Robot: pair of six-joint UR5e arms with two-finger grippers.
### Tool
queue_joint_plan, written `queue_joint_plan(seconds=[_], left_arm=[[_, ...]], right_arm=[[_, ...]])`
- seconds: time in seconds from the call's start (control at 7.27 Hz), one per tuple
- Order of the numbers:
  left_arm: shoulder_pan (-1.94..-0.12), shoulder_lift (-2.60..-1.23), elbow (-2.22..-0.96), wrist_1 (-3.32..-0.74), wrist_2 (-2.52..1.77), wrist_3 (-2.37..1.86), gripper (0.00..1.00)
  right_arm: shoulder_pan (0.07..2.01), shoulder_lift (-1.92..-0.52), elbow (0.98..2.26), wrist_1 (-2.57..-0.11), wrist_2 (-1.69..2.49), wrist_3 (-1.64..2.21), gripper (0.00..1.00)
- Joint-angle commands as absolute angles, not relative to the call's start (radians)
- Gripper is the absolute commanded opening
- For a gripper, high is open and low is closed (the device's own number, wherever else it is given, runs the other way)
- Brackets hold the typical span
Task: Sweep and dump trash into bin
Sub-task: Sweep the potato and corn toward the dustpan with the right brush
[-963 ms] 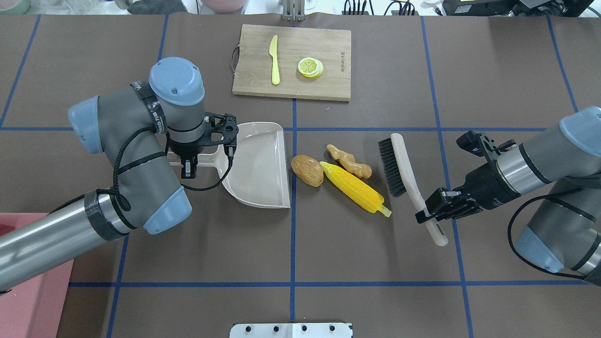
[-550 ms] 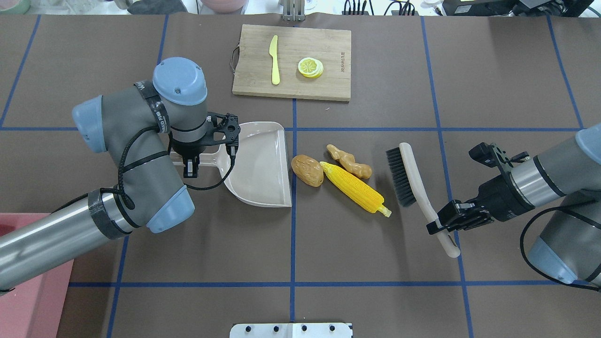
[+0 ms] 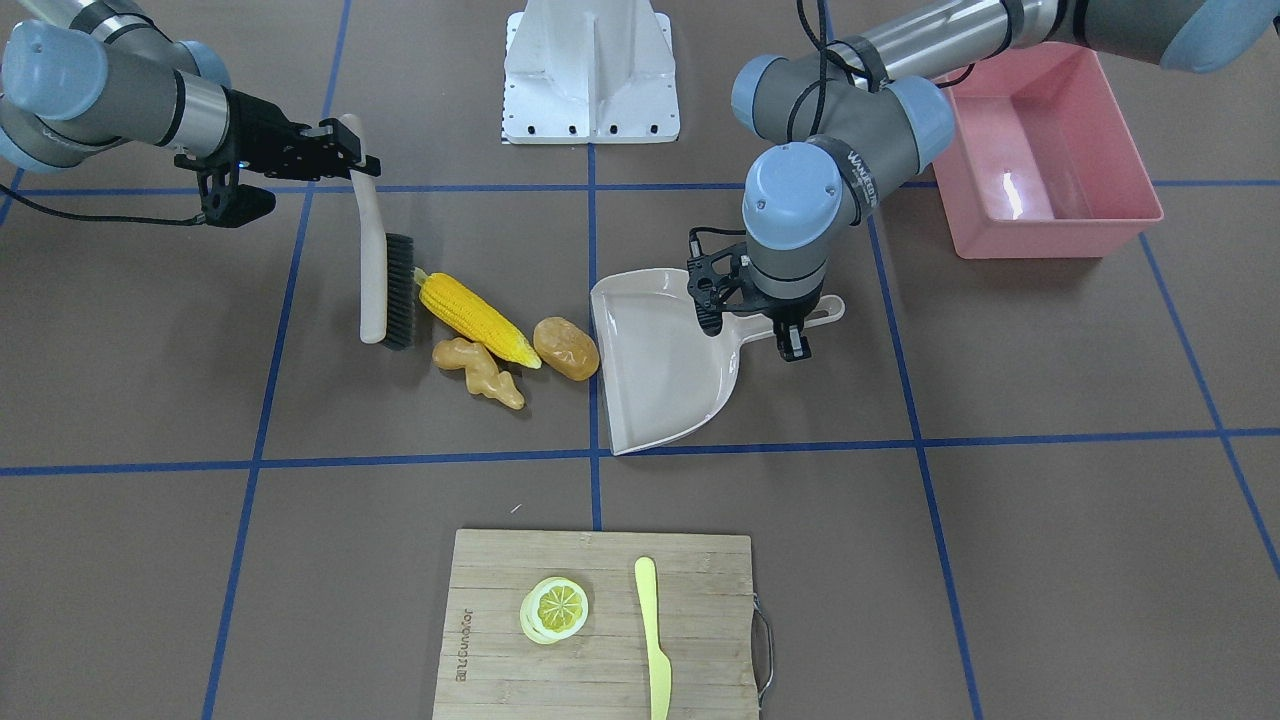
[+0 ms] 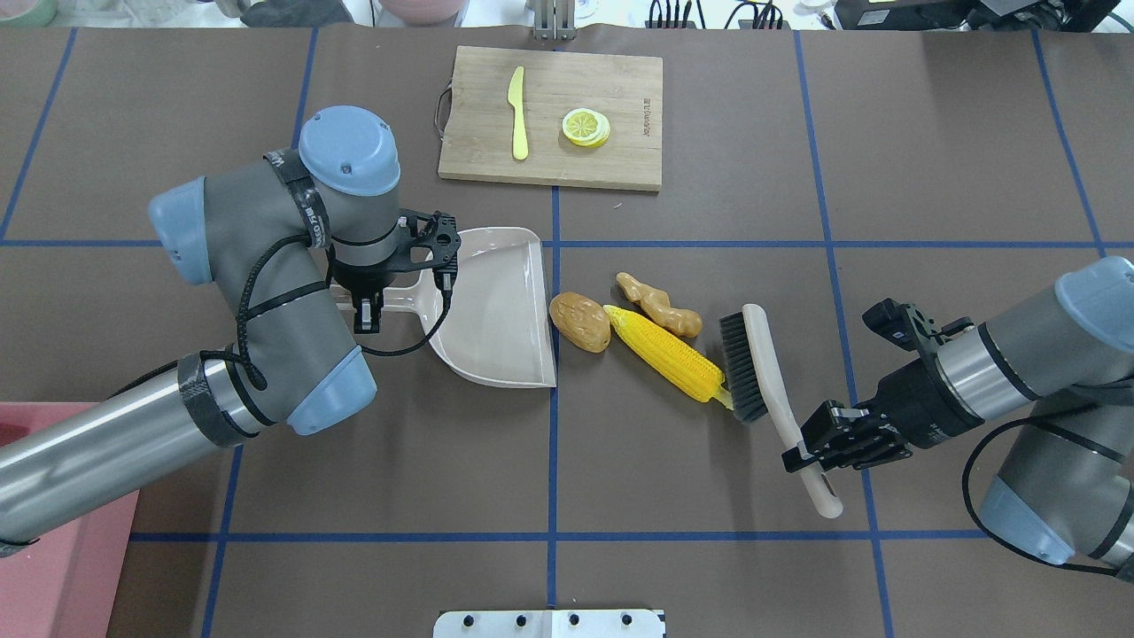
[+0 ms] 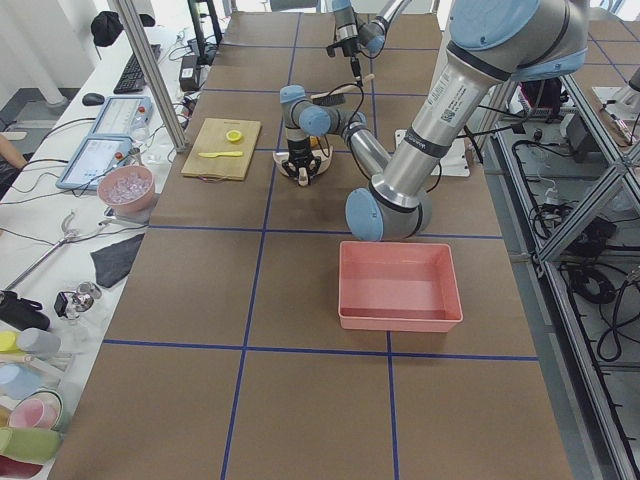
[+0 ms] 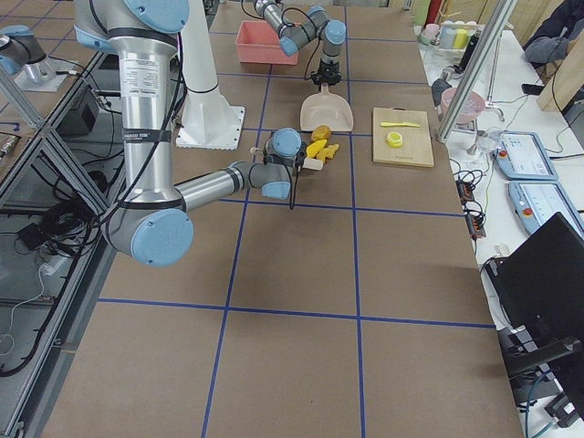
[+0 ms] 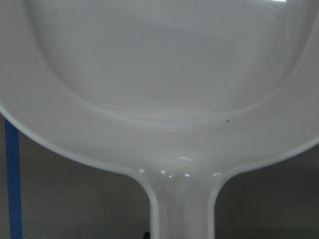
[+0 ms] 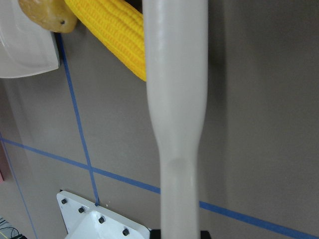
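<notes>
The yellow corn cob (image 4: pixel 669 354), tan ginger root (image 4: pixel 660 304) and orange-brown potato (image 4: pixel 579 322) lie together at the table's middle. My left gripper (image 4: pixel 366 306) is shut on the handle of the beige dustpan (image 4: pixel 496 306), whose open edge lies just left of the potato. My right gripper (image 4: pixel 811 447) is shut on the handle of a brush (image 4: pixel 753 363), whose black bristles touch the corn's stalk end. The pink bin (image 3: pixel 1040 150) stands behind the left arm, at the near left corner in the overhead view (image 4: pixel 53 549). The right wrist view shows the brush handle (image 8: pixel 177 99) and the corn (image 8: pixel 114 35).
A wooden cutting board (image 4: pixel 551 117) at the far middle carries a pale yellow knife (image 4: pixel 517 112) and a lemon slice (image 4: pixel 586 127). The white robot base plate (image 4: pixel 549 623) sits at the near edge.
The right gripper first drew the brush away to the right, then swung it back left against the corn's end. The left arm shifted the dustpan slightly right, toward the potato.
</notes>
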State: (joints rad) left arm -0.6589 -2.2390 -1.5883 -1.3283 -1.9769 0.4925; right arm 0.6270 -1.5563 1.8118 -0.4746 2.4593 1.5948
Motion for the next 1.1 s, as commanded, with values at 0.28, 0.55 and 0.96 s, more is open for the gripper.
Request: queue_joint_plan(seconds=[0.28, 0.55, 0.96], left_arm=[[-0.66, -2.241, -1.588, -1.33, -1.977, 0.492, 0.0], [-0.66, -2.24, -1.588, -1.33, -1.977, 0.494, 0.0], [-0.66, -2.24, -1.588, -1.33, -1.977, 0.492, 0.0]], right_arm=[[0.534, -1.482, 1.818, -0.492, 2.338, 1.635, 0.0], [0.517, -1.413, 1.807, -0.553, 2.315, 1.637, 0.0], [0.502, -1.28, 1.793, -0.685, 2.287, 1.637, 0.0]])
